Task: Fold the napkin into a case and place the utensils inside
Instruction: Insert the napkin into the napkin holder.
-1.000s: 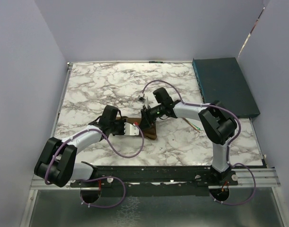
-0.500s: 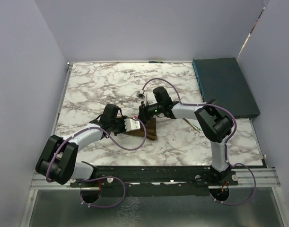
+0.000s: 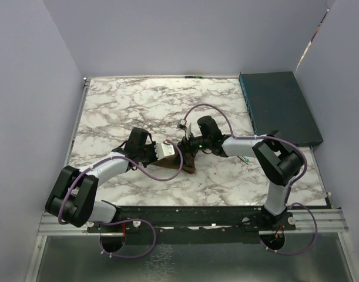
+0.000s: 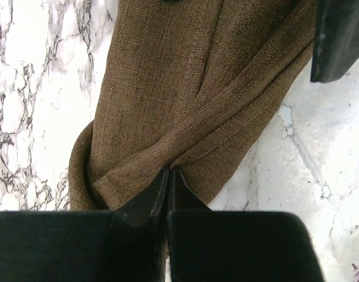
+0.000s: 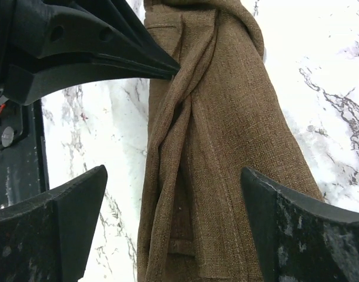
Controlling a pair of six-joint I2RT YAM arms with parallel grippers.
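- The napkin (image 3: 188, 160) lies folded into a narrow, layered strip (creased lengthwise) near the middle of the worktop (image 3: 126, 106).
- The left hand (image 4: 169, 175) is pressed together, pinching a napkin fold.
- The right hand (image 5: 173, 173) is spread wide, straddling the napkin.
- The fork (image 3: 244, 158) lies to the right, partly under the right arm.

A dark teal flat box (image 3: 279, 106) lies at the marbled worktop's (image 3: 126, 106) far right, pale lilac walls (image 3: 167, 35) around.

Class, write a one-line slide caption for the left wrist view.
Left gripper shut on a fold of the brown napkin, folded on the marble table.
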